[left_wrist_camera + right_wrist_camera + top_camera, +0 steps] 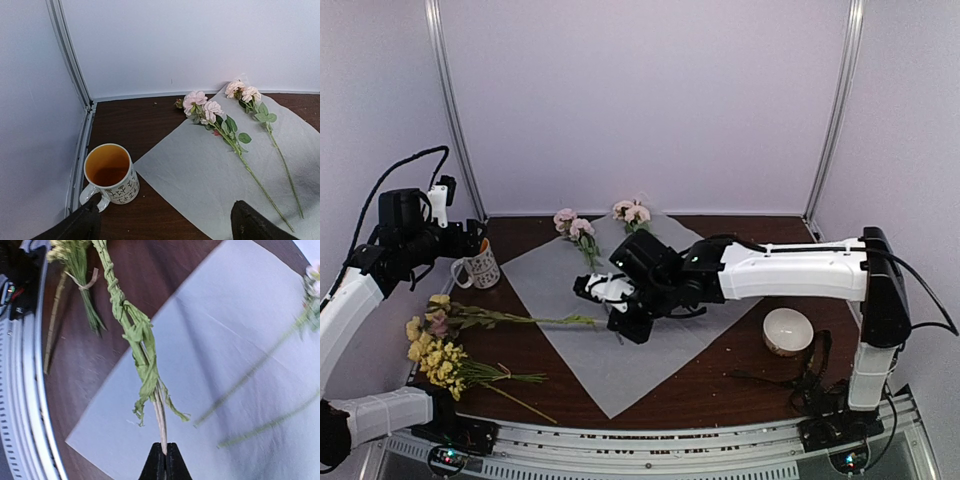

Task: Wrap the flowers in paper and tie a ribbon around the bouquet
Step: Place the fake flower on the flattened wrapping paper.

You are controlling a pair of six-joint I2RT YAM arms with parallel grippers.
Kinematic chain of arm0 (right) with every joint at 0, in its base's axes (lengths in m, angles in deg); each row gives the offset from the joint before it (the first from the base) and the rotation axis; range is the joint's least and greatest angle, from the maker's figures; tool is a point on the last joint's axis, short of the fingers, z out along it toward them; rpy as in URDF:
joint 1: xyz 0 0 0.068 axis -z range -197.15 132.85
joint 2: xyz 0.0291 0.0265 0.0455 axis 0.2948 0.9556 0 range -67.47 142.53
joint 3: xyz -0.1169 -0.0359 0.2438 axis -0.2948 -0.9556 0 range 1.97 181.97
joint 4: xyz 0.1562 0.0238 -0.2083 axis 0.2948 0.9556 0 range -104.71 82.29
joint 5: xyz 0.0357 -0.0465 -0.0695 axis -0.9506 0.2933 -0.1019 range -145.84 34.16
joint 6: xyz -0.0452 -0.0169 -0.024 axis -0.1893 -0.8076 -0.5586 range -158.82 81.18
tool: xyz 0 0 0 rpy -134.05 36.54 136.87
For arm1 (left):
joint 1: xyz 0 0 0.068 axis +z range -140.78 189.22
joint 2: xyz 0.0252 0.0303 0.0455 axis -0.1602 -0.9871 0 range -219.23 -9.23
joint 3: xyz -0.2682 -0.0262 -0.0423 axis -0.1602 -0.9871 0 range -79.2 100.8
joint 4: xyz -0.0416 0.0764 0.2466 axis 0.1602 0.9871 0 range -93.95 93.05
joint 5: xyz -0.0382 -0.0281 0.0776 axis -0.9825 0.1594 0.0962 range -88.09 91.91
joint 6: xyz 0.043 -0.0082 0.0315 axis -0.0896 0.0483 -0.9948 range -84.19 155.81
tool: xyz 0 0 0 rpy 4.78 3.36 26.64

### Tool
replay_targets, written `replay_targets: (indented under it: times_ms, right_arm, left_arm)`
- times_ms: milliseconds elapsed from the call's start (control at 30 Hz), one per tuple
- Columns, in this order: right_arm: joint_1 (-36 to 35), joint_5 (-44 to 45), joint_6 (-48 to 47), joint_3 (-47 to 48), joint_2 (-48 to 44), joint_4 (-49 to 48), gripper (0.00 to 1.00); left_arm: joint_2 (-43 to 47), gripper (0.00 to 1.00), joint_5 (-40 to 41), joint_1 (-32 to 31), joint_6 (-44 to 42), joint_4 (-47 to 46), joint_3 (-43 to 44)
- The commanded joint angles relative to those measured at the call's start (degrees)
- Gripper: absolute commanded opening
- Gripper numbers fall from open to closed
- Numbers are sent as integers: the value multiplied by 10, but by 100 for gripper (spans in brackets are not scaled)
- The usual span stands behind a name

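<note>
— Where was the paper (620,350) seen?

— It was laid flat on the bench (550,385), turned cornerwise, with one corner pointed at the near edge.

— And the flowers (438,318)?

— The yellow and pale pink blooms were laid on bare wood just off the paper's left corner. Their long stem (145,350), hung with limp green leaves, was stretched in over the sheet. The flowers were held by the tip of that stem, which was pinched by the right pincer (165,454) over the middle of the paper, with the jaws pressed together on it.

— How was the left pincer (166,220) found?

— It was spread wide, with nothing held between its fingers. It was raised beyond the paper's left corner, near a mug (111,175) stood just off the paper's far-left edge.

— Was anything else noted?

— Two pink stems (212,112) were laid side by side on the paper's far corner, the blooms at the far edge. A yellow bunch (440,365) was left on the bench, well off the paper's near-left edge. A bowl (788,330) was set just off the paper's right corner.
</note>
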Motion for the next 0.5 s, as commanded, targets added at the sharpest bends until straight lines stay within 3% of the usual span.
replay_targets:
  times_ms: [0, 100, 200, 367, 467]
  right_arm:
    - [30, 113, -5, -48, -73, 100, 0]
    - [70, 132, 40, -71, -103, 148, 0]
    - [112, 59, 91, -109, -135, 131, 0]
    - [146, -113, 228, -201, -171, -16, 0]
    - [151, -140, 418, -271, -178, -187, 0]
  left_arm:
    - [7, 93, 3, 3, 0, -29, -3]
    - [6, 93, 1, 3, 0, -28, -3]
    - [7, 93, 9, 3, 1, -28, -3]
    - [7, 93, 5, 3, 2, -29, -5]
    - [6, 93, 6, 3, 3, -29, -6]
